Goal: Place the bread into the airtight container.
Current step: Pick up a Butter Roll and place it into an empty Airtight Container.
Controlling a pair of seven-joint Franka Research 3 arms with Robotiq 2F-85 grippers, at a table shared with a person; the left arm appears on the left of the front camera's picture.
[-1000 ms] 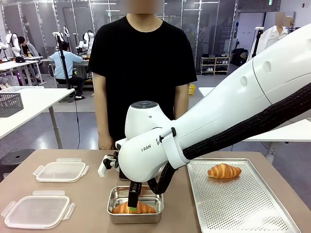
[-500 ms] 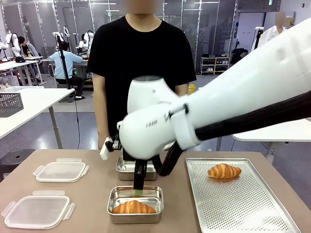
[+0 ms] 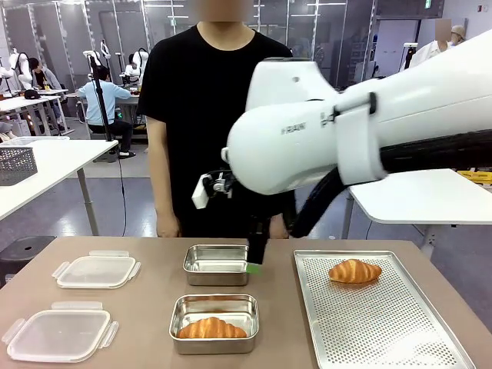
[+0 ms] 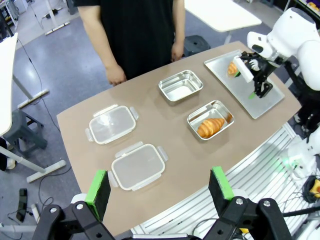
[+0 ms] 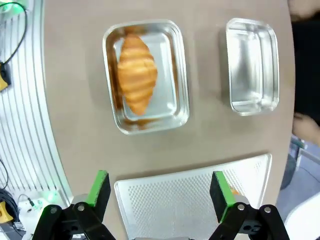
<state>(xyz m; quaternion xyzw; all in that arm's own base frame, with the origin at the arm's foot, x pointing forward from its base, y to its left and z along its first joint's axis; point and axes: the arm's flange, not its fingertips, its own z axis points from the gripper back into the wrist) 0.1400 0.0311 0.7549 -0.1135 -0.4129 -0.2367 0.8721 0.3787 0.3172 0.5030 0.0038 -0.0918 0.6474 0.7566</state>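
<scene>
From the front, the right pincer hangs high in the air, to the right of the far empty shiny metal box on the brown surface. A golden croissant lies inside the near shiny metal box (the one closest to the robot). A second golden croissant sits on the silver tray with holes. Two clear plastic lids lie on the left. A person in a black shirt stands behind. From the left wrist, the left pincer is high up, its fingers wide apart, holding nothing. From the right wrist, the right pincer's green pads stand wide apart with nothing between them, and the golden croissant rests in its box below.
</scene>
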